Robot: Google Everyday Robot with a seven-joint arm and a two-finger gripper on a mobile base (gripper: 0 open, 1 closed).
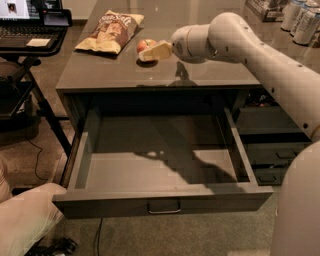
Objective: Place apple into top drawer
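The apple (144,46), small and red-orange, sits on the grey counter top (210,70) just right of a chip bag. My gripper (153,52) reaches in from the right at counter height, and its pale fingers (159,51) are open above and just short of the apple. The top drawer (160,172) is pulled fully open below the counter. It is wide, shallow, dark grey and empty, with a small metal bar handle (164,207) at the centre of its front panel. The arm's shadow falls on the drawer floor.
A chip bag (110,31) lies at the counter's back left. Several cans (300,14) stand at the back right. Narrower grey drawers (275,150) stack to the right. A laptop on a stand (30,25) is at the left. A person's leg in pale trousers is at bottom left.
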